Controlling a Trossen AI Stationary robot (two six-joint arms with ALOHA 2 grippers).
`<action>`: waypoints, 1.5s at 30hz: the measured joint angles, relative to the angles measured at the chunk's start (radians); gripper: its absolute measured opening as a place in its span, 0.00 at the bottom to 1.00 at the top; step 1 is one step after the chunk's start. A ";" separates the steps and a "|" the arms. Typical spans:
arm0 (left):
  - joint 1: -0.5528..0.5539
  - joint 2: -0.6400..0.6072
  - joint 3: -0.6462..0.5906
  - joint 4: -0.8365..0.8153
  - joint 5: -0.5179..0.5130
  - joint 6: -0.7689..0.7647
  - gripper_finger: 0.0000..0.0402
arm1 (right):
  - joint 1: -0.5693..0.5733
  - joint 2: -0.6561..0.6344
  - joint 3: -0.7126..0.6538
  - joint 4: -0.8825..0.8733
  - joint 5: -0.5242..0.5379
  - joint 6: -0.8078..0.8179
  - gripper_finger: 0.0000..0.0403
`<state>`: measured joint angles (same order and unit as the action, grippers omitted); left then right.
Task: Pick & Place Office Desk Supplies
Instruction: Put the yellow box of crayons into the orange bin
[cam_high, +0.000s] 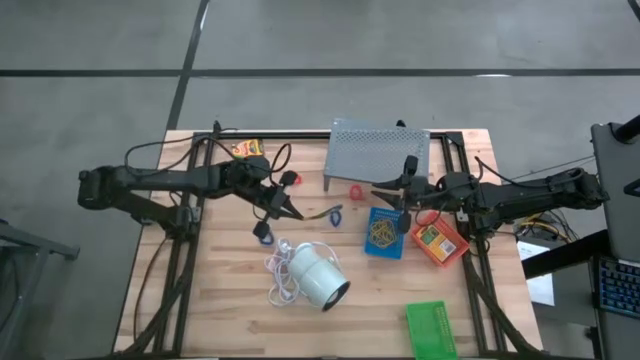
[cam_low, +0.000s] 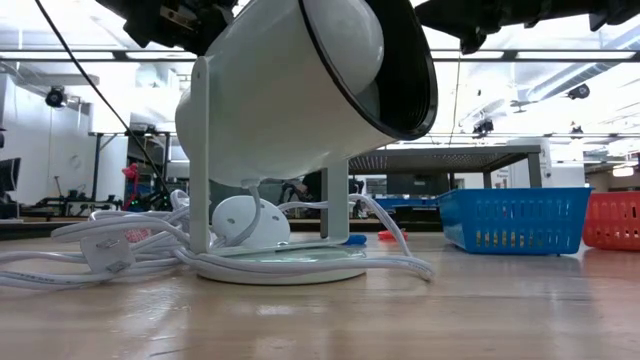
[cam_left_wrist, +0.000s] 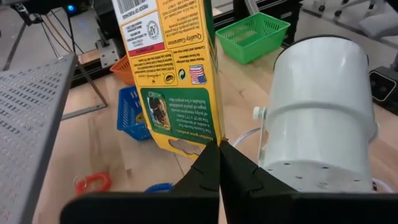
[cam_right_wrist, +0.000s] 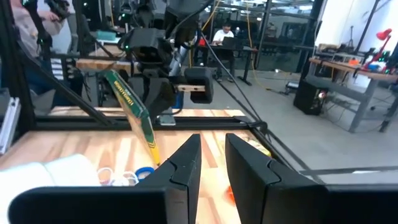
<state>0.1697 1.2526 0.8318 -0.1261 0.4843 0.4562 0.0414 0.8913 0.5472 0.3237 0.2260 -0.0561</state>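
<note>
My left gripper (cam_high: 288, 208) hangs over the table's middle left, shut on a yellow and green printed box (cam_left_wrist: 174, 68), also seen tilted in the right wrist view (cam_right_wrist: 132, 109). My right gripper (cam_high: 392, 192) hovers near the grey stand, open, with nothing between its fingers (cam_right_wrist: 211, 163). A second yellow box (cam_high: 248, 148) lies at the far left. A red loop (cam_high: 356, 190) and blue loops (cam_high: 262, 234) lie flat on the wood. The blue tray (cam_high: 383, 232), the red tray (cam_high: 438, 242) and the green tray (cam_high: 431, 328) stand on the table's right half. My left gripper pinches the box between its two fingers at the yellow end with the hang-hole cut-out (cam_left_wrist: 205, 140), close to a corner. The rest of the box reaches out beyond the fingertips. The box is tilted and lifted clear of the table.
A big white cylinder lamp (cam_high: 318, 275) with its white cord (cam_high: 280, 268) lies near the middle front, right below my left gripper's reach. The grey perforated stand (cam_high: 378, 150) fills the far middle. Bare wood shows at the near left.
</note>
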 joint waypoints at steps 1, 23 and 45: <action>0.002 0.000 0.000 0.001 0.001 0.006 0.00 | 0.000 0.000 0.000 0.002 0.000 0.007 0.17; 0.002 0.000 -0.001 -0.001 0.003 0.016 0.00 | 0.000 0.007 0.000 0.039 0.005 0.083 0.20; 0.002 0.000 -0.039 -0.006 0.003 0.017 0.00 | 0.000 0.375 0.000 0.352 -0.043 -0.216 0.16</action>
<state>0.1720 1.2530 0.7930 -0.1319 0.4870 0.4728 0.0414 1.2665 0.5472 0.6760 0.1825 -0.2721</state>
